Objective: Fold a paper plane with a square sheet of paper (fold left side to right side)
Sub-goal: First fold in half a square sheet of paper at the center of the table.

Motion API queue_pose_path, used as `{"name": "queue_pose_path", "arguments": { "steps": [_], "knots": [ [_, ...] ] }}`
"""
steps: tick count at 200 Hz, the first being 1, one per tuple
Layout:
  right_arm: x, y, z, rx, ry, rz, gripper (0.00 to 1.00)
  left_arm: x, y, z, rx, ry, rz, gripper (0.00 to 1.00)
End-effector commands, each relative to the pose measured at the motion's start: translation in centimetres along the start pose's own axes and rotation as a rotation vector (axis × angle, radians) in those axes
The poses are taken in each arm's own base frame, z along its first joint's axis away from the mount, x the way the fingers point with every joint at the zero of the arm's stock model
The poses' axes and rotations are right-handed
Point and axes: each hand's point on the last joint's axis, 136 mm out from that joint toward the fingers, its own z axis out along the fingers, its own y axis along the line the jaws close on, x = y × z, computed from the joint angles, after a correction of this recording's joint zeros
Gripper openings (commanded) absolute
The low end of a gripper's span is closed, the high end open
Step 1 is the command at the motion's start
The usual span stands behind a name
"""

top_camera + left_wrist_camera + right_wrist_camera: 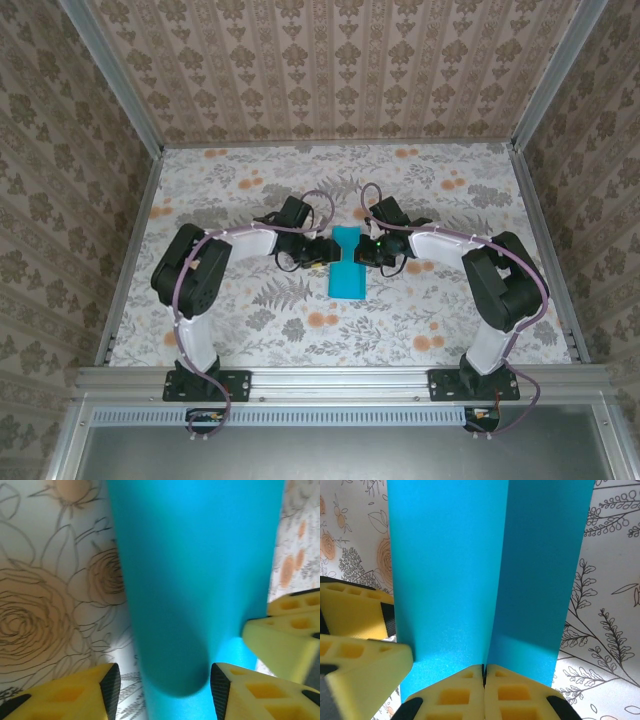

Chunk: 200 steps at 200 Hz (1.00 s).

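Floral table (250,330), wallpapered walls around. Paper sheet (347,268) lies at centre of top view between both wrists, folded to narrow strip, long axis running up-down frame. Right gripper (484,672): pads pressed together, pinching sheet at free edge of top layer, bottom centre of right wrist view. Left gripper (165,682): jaws apart, straddling rounded unpressed fold, no pad contact visible. Expect thin, light, limp stock that slides easily and creases permanently. Take your hold at edge or crease; pinch lightly.

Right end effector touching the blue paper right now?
Touching. Right wrist view: the right end effector is shut on the raised free edge of the blue paper, which runs straight into the seam where its tips meet.
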Motion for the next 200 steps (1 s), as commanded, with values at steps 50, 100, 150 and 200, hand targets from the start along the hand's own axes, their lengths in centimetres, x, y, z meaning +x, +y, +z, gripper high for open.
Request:
{"name": "queue_pose_path", "arguments": {
  "steps": [50, 100, 150, 200],
  "knots": [
    [-0.4, -1.0, -0.4, 0.065, -0.013, -0.024, 0.21, 0.8, 1.6, 1.3, -0.128, 0.059, 0.000, 0.46],
    [-1.8, -3.3, -3.6, 0.155, -0.150, -0.008, 0.49, 1.2, 1.7, 2.2, -0.157, 0.090, 0.013, 0.46],
    [-2.9, -5.1, -7.4, 0.206, -0.330, 0.039, 0.76, 1.8, 1.9, 3.0, -0.195, 0.131, 0.022, 0.48],
    [-3.2, -5.5, -9.7, 0.182, -0.433, 0.083, 0.93, 2.3, 2.1, 3.8, -0.236, 0.170, 0.013, 0.51]
  ]
}}
